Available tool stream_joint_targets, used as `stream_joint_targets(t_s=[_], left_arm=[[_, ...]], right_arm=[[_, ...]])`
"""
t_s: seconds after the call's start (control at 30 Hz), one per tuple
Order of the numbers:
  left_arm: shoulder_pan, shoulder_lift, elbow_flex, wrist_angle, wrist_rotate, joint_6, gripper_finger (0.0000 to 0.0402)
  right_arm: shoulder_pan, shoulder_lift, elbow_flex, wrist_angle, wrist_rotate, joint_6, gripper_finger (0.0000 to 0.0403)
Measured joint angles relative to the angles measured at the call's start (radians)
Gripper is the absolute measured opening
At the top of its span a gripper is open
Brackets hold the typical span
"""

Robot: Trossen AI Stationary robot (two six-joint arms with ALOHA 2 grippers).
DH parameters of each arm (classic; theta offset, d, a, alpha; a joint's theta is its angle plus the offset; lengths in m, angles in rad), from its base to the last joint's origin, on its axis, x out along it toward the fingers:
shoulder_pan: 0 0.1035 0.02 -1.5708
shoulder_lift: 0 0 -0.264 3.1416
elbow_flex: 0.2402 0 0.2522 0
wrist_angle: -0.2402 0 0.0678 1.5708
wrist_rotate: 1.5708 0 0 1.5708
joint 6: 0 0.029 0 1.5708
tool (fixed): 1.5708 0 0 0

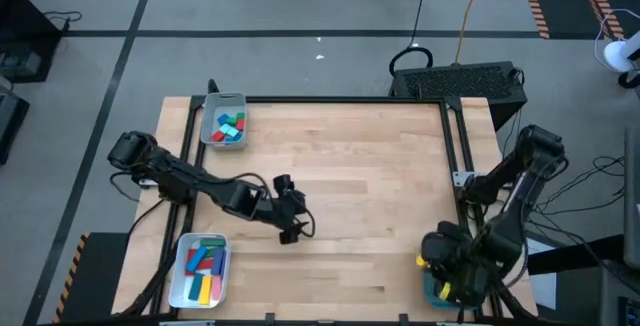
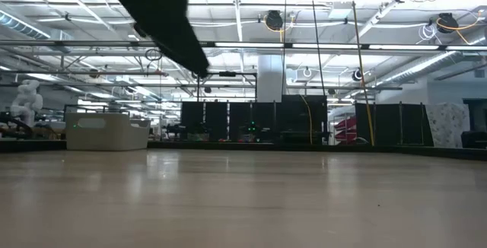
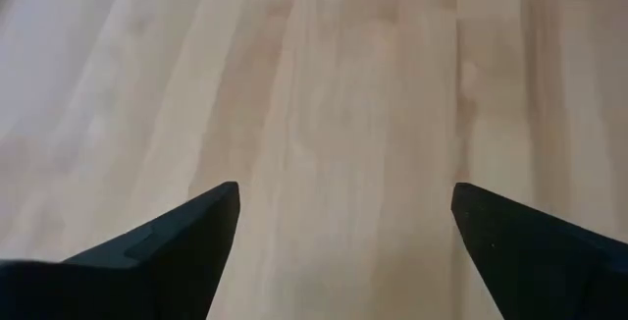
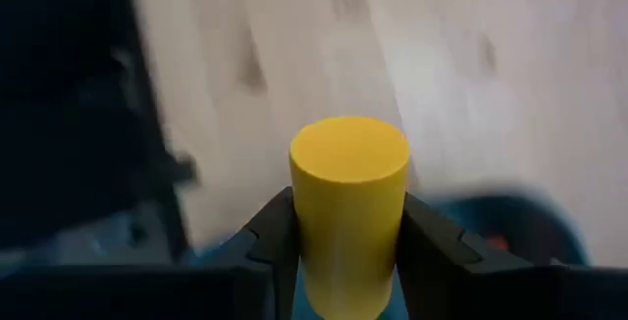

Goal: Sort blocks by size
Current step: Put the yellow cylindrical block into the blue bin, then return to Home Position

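A: Right gripper [image 4: 343, 251]?
B: Clamped on a yellow cylinder [image 4: 348, 202], smooth, flat-topped, held over the teal tray [image 1: 436, 288] at the table's [image 1: 380, 166] near right corner.
A: Left gripper [image 3: 343, 232]?
B: Jaws wide, holding nothing, over bare pale wood mid-table. More blocks [image 1: 205, 264] fill the white tray [image 1: 180, 276], others the grey tray [image 1: 214, 116].

Bright, even light from ceiling strips, soft glare on table [image 2: 243, 202] in low view; right wrist pic blurred behind sharp yellow cylinder [image 4: 348, 212], weak shadows.
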Motion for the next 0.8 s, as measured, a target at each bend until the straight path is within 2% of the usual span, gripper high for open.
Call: stream_joint_targets(t_s=[0.13, 0.23, 0.4, 0.53, 0.63, 0.8], left_arm=[[-0.021, -0.047, 0.000, -0.065, -0.002, -0.174, 0.0373], [-0.029, -0.088, 0.000, -0.086, -0.002, -0.240, 0.0373], [-0.046, -0.159, 0.000, -0.132, -0.003, -0.243, 0.0373], [-0.070, -0.200, 0.000, -0.139, -0.024, -0.243, 0.0373], [-0.094, -0.229, 0.000, -0.166, -0.083, -0.250, 0.0373], [-0.125, -0.259, 0.000, -0.308, -0.182, -0.346, 0.0373]], right_arm=[[0.030, 0.085, 0.000, -0.096, -0.130, 0.107, 0.0113], [0.040, 0.141, 0.000, -0.099, -0.208, 0.132, 0.0114], [0.047, 0.214, 0.000, -0.030, -0.245, 0.102, 0.0117], [0.046, 0.269, 0.000, -0.054, -0.246, 0.060, 0.0140], [0.045, 0.302, 0.000, -0.118, -0.279, 0.049, 0.0169], [0.045, 0.327, -0.001, -0.227, -0.295, 0.052, 0.0206]])
